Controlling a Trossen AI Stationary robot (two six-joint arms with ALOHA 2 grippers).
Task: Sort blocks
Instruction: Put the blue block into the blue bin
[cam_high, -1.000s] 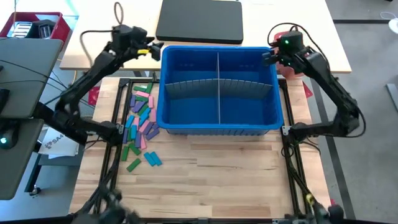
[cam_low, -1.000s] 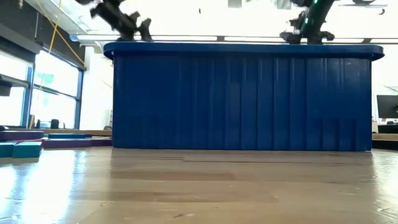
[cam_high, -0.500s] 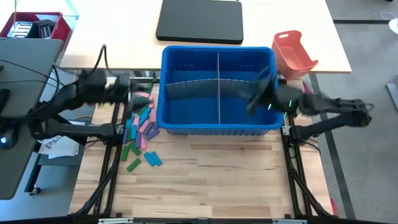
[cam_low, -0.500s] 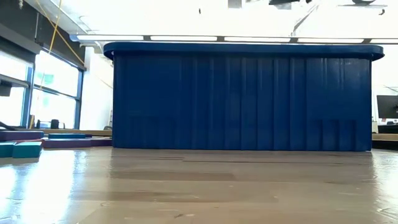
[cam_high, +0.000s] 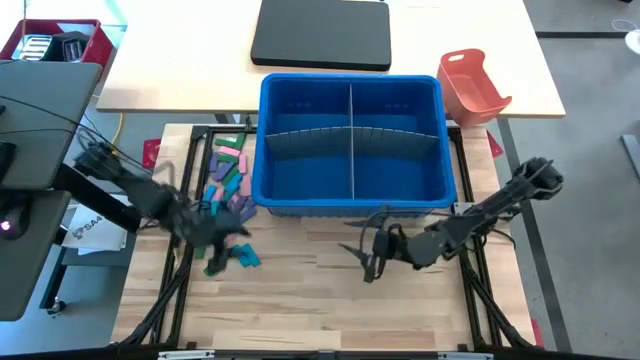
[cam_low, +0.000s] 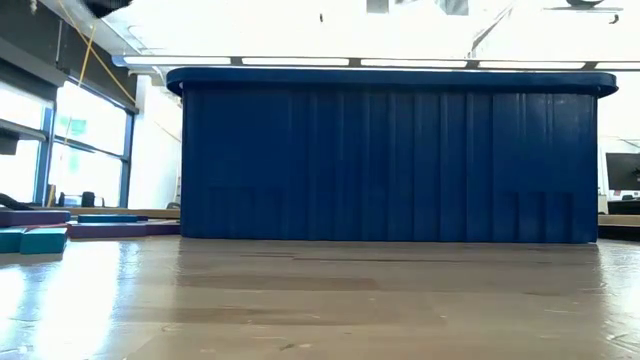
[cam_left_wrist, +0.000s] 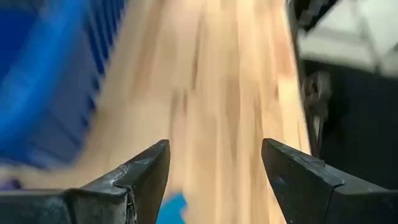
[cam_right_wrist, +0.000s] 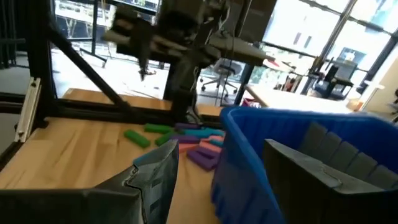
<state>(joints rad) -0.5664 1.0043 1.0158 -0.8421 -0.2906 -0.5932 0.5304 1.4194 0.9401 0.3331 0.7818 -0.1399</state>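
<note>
1. No legible text, brand, number or sign is found in any view.
2. Print is seen on a white sheet (cam_high: 88, 231) beside the left arm, but it cannot be read.

1 blue bin (cam_high: 352, 195) – 4 compartments, 1 orange-red tray (cam_high: 472, 85), 2 arms

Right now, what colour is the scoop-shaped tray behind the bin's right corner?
Orange-red. The tray sits empty on the pale table behind the blue bin; the high view shows it best.
</note>
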